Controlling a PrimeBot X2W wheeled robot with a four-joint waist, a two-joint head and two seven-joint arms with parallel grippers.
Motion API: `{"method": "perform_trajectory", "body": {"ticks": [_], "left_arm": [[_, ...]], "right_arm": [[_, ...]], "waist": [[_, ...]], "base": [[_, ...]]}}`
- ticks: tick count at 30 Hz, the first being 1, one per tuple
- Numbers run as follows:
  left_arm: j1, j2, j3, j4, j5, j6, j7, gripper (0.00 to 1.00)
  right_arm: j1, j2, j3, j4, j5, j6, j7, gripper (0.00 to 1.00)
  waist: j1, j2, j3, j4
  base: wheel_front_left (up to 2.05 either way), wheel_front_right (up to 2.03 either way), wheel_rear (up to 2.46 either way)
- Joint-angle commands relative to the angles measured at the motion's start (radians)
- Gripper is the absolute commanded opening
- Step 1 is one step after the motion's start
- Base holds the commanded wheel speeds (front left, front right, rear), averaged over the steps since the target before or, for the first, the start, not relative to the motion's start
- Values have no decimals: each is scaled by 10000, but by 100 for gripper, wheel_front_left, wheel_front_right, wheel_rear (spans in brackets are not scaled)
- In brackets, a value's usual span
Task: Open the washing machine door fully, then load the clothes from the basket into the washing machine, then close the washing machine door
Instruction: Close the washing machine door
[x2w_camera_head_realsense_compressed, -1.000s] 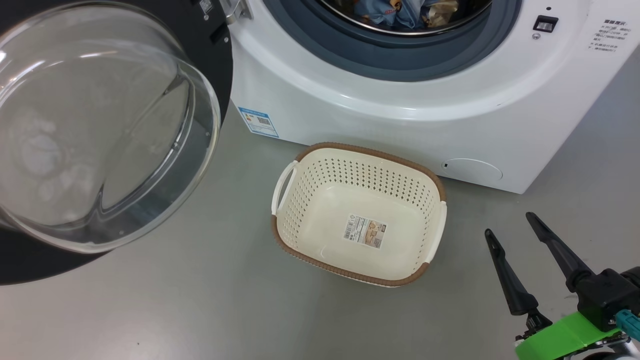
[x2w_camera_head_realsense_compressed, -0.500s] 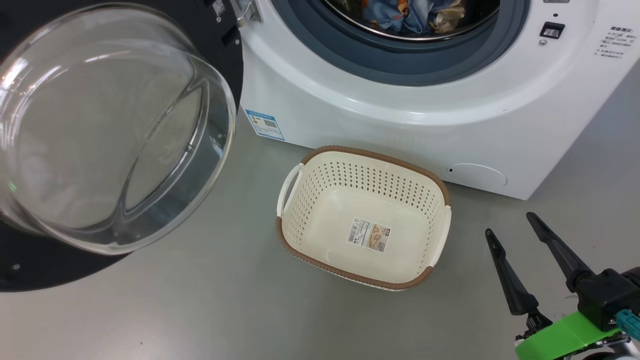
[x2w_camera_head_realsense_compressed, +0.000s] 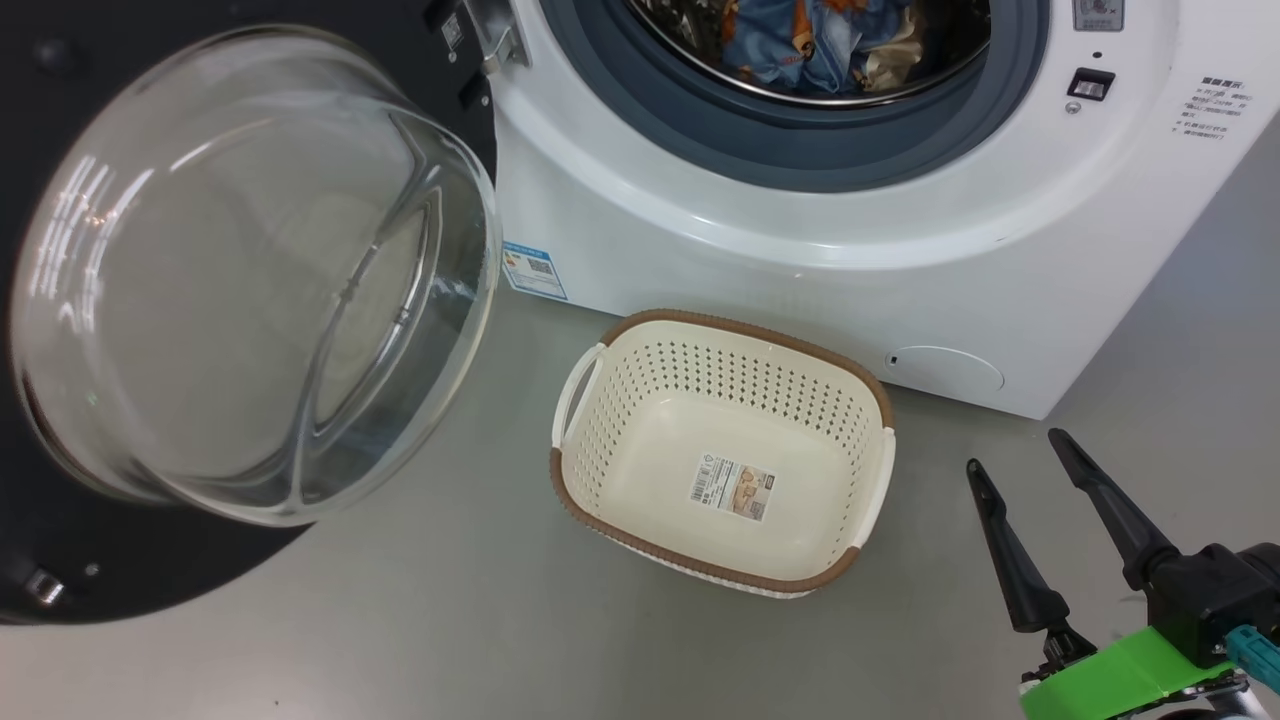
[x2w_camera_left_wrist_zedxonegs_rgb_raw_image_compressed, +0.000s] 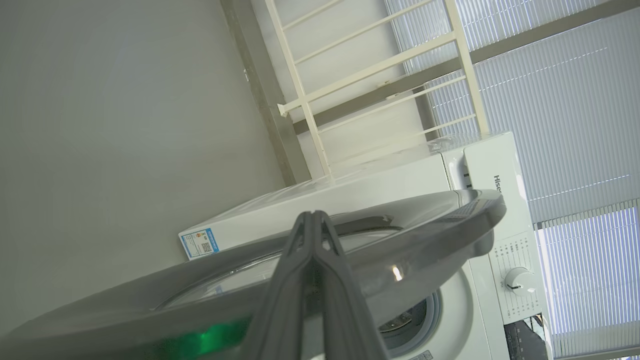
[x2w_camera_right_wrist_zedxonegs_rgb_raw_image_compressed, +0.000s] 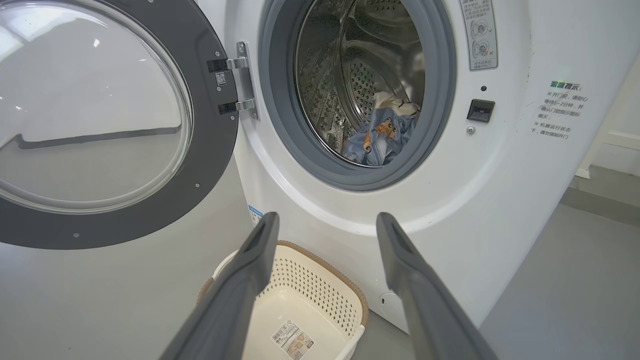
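Indoors, grey floor (x2w_camera_head_realsense_compressed: 400, 640), cream perforated basket (x2w_camera_head_realsense_compressed: 620, 420) long axis parallel to white washing machine (x2w_camera_head_realsense_compressed: 800, 260), black-ringed glass door (x2w_camera_head_realsense_compressed: 250, 280) wide open, left gripper (x2w_camera_left_wrist_zedxonegs_rgb_raw_image_compressed: 312, 216) closed, right gripper (x2w_camera_head_realsense_compressed: 1013, 452) spread.

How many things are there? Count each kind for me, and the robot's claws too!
washing machine: 1
washing machine door: 1
basket: 1
bundle of clothes: 1
left gripper and right gripper: 2
Total: 6

Washing machine door (x2w_camera_head_realsense_compressed: 250, 280): big, round, black ring, clear glass bowl. Swung open, left of machine.
Washing machine (x2w_camera_head_realsense_compressed: 800, 260): big white box, round hole open, grey-blue rubber ring.
Clothes (x2w_camera_head_realsense_compressed: 800, 40): blue with orange pictures, bit of cream cloth, inside steel drum (x2w_camera_right_wrist_zedxonegs_rgb_raw_image_compressed: 350, 75).
Basket (x2w_camera_head_realsense_compressed: 720, 370): cream, little holes, brown rim, upright on floor (x2w_camera_head_realsense_compressed: 500, 600) just in front of machine.
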Motion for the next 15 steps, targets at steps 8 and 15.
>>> {"method": "perform_trajectory", "body": {"ticks": [8,15], "left_arm": [[882,348,343,-1582,-84,-87,517,0],[1878,213,426,-3016,-223,-65,901,0]], "right_arm": [[-205,231,257,-9,-23,16,-314,100],[-133,493,223,223,-46,16,-613,100]], "waist": [[0,-1,-327,-154],[0,-1,-626,-445]], "base": [[0,0,0],[0,0,0]]}}
